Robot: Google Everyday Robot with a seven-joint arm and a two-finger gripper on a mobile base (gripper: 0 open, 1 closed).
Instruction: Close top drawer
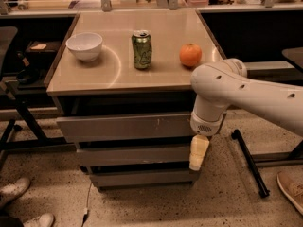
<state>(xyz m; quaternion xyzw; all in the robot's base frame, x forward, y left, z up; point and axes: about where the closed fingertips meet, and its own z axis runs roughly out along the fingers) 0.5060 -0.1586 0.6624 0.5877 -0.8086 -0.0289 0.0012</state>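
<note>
The top drawer (128,126) is the wide grey front with small white scratches just under the tabletop. It stands out only slightly from the cabinet, with a dark gap above it. My gripper (198,152) hangs from the white arm (227,86) at the drawer front's right end. Its cream tip points down, below the drawer's lower edge, in front of the second drawer front (135,154). It holds nothing that I can see.
On the tabletop (94,77) stand a white bowl (84,45), a green can (142,49) and an orange (190,55). A third drawer front (142,178) sits lowest. Black chair legs (21,122) stand left, a black stand foot (251,167) right, shoes (14,190) on the floor.
</note>
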